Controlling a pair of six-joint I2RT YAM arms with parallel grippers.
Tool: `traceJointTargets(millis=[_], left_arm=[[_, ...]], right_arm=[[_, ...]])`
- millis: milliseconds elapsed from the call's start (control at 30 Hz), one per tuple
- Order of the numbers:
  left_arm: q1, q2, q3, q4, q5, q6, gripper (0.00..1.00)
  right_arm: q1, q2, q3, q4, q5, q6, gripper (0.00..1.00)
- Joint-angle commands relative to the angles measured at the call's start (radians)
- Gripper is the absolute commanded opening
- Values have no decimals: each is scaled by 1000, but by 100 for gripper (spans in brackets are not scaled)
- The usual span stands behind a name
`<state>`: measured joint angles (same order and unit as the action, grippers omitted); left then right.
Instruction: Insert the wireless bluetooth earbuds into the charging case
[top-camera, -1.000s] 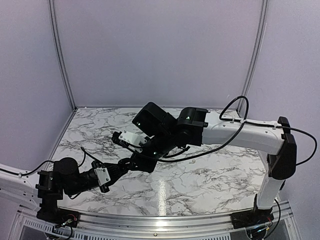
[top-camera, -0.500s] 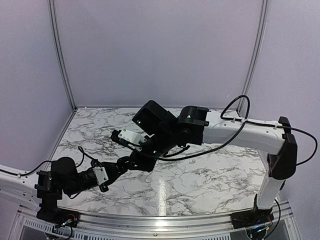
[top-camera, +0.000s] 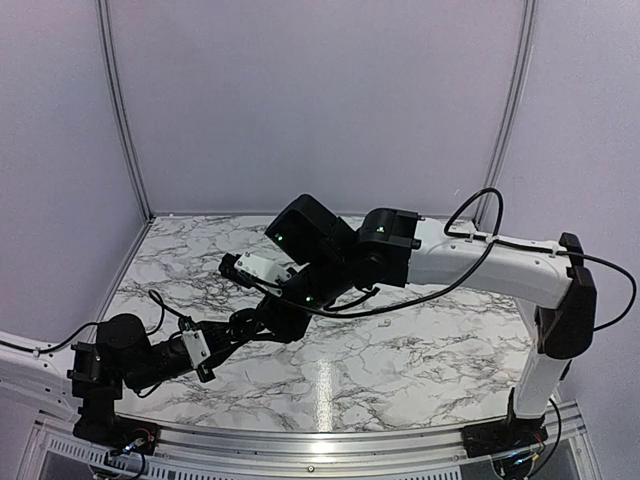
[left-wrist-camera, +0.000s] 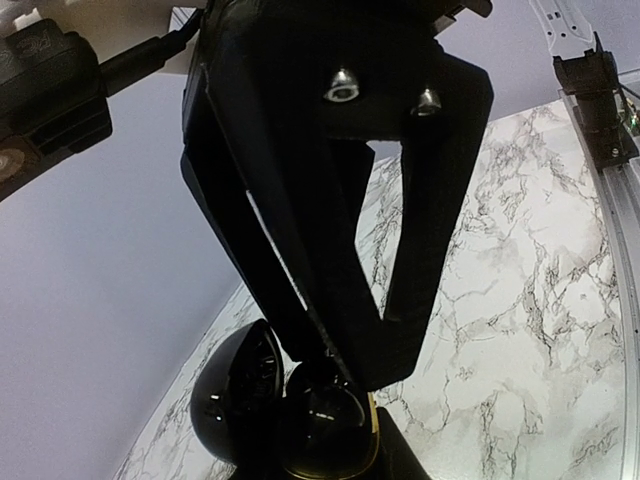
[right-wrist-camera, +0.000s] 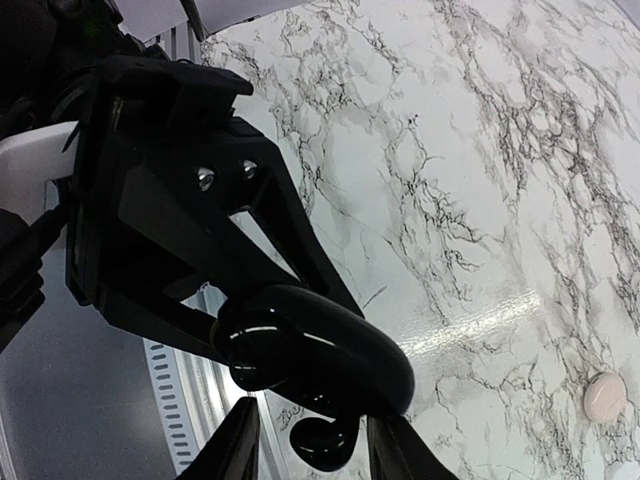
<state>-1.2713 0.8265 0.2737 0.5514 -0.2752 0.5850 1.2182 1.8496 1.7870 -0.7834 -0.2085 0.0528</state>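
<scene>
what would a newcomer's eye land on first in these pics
First, the close meeting above the middle of the marble table: the left hand is clamped on a shiny black rounded case, and the right hand points at it from close by with fingers parted. Next, a small pale pebble-like thing lying alone on the marble, off to the side in the right wrist view.

Seemingly black case (right-wrist-camera: 320, 350), grey-veined white table (right-wrist-camera: 500, 200)
</scene>
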Motion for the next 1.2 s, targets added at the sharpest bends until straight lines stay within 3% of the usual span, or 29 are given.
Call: traceJointTargets(millis=[0, 367, 800, 1167], left_arm=[[-16, -27, 5, 120, 47, -17, 0], [-13, -23, 5, 121, 50, -20, 0], [-2, 15, 23, 122, 72, -34, 0], [75, -87, 6, 122, 268, -160, 0]], right_arm=[[-6, -31, 21, 70, 12, -1, 40], [1, -105, -45, 146, 28, -4, 52], [6, -171, -77, 187, 9, -46, 56], [-62, -360, -280, 284, -63, -156, 95]])
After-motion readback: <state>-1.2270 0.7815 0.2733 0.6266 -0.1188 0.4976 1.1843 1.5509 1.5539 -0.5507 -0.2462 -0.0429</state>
